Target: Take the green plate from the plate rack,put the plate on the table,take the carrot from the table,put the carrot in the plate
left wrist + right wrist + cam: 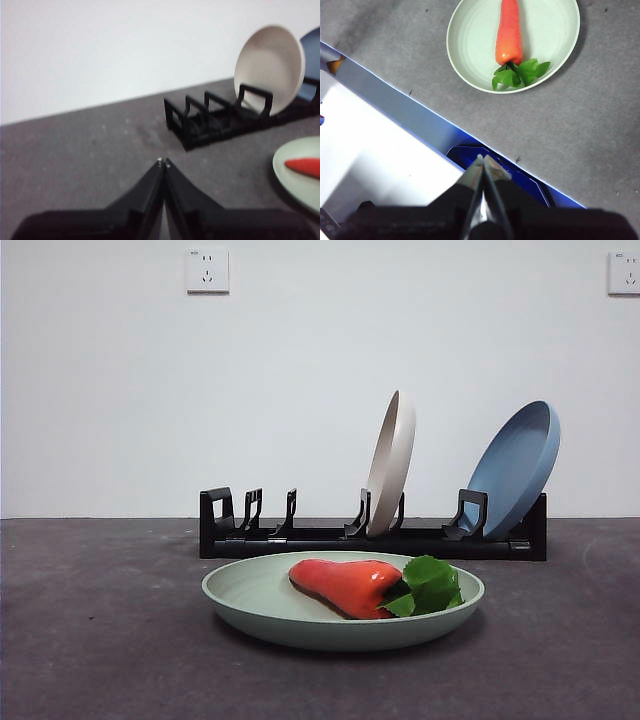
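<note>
The green plate (260, 598) lies flat on the dark grey table (90, 640) in front of the black plate rack (300, 540). The orange-red carrot (345, 583) with its green leafy top lies in the plate. The plate (470, 45) and carrot (509, 32) also show in the right wrist view, far from my right gripper (483, 162), which is shut and empty above the table's edge. My left gripper (163, 162) is shut and empty over bare table, apart from the rack (200, 120) and the plate (300, 175). Neither gripper shows in the front view.
A cream-white plate (391, 462) and a blue plate (513, 468) stand in the rack's right half; its left slots hold nothing. A white and blue surface (380, 155) lies beyond the table's edge under my right gripper. A white wall stands behind the rack.
</note>
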